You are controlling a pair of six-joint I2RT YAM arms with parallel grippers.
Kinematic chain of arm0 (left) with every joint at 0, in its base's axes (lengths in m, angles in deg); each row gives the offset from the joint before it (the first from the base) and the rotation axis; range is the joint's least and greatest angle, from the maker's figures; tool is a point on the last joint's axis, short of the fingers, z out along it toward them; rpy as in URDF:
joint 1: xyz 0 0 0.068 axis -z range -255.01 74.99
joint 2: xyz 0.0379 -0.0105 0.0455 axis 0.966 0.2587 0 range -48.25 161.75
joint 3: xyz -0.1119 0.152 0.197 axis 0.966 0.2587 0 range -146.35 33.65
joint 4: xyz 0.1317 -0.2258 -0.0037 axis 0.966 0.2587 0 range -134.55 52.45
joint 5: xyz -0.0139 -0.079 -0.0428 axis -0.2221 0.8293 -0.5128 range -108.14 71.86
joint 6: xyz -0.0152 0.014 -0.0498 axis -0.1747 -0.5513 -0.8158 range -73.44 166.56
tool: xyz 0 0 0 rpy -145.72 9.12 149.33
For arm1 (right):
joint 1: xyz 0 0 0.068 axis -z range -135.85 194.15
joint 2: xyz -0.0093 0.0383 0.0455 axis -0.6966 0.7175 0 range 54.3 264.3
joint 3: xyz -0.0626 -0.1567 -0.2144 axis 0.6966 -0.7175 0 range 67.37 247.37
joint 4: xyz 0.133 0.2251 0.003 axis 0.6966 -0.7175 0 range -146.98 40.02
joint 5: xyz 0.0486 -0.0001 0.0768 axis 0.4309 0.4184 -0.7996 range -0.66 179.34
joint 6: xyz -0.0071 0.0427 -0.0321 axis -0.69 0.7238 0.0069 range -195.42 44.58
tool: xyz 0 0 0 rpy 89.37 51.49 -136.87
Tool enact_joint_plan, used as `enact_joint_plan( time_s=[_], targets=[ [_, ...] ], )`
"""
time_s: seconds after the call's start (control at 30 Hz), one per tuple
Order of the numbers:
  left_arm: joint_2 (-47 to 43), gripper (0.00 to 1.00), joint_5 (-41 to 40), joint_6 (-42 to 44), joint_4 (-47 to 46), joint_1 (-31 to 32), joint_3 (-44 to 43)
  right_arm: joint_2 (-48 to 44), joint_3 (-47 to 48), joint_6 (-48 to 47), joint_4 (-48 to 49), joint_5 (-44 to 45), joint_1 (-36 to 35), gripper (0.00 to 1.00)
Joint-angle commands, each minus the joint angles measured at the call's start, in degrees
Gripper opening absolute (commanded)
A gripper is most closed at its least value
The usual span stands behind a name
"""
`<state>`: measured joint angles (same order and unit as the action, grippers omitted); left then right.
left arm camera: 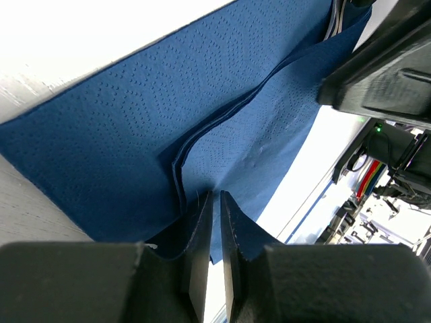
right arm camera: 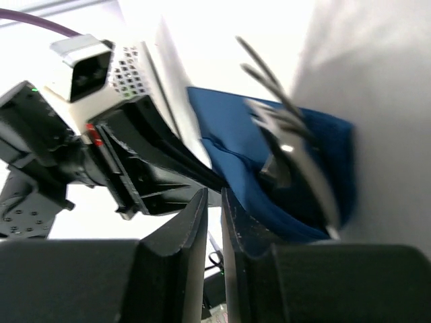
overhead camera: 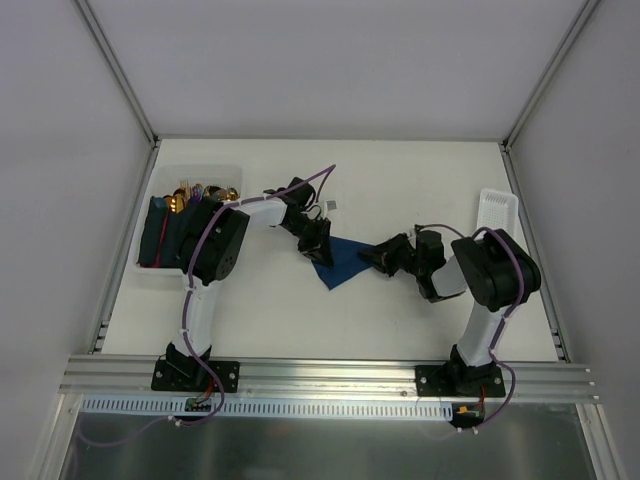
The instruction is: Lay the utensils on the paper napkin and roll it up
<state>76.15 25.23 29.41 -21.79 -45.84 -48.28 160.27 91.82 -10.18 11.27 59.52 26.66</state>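
The dark blue paper napkin (overhead camera: 338, 264) lies mid-table, partly folded over itself (left arm camera: 135, 134). Inside its fold (right arm camera: 236, 134) rests a shiny silver fork (right arm camera: 289, 145), one of the utensils, tines pointing away. My left gripper (overhead camera: 315, 240) is at the napkin's left side, its jaws (left arm camera: 215, 195) shut on the layered edge. From the right, my right gripper (overhead camera: 375, 258) reaches the napkin; its jaws (right arm camera: 214, 194) stand almost together, pinching the napkin's near edge. The two grippers face each other closely across the napkin.
A clear bin (overhead camera: 150, 275) at the left holds dark blue rolls (overhead camera: 160, 235) and gold cutlery heads (overhead camera: 195, 193). A white slotted tray (overhead camera: 497, 208) stands at the right by the frame post. Aluminium rails border the table.
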Motion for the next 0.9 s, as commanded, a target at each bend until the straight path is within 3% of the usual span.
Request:
enact_joint_plan(
  time_s=[0.0,0.57,0.87],
  targets=[
    [1.1,0.12,-6.2,2.5,1.4,-0.3,1.0,-0.1,0.2,1.6,5.8,1.6,-0.4,0.16],
    [-0.8,0.14,-5.6,3.0,1.4,-0.8,0.7,-5.3,1.9,-9.5,-19.3,5.4,-0.2,0.08],
    [-7.1,0.19,-2.3,5.1,1.4,-0.8,-0.9,-3.5,4.1,-10.6,-22.5,6.1,-0.1,0.07]
  ],
)
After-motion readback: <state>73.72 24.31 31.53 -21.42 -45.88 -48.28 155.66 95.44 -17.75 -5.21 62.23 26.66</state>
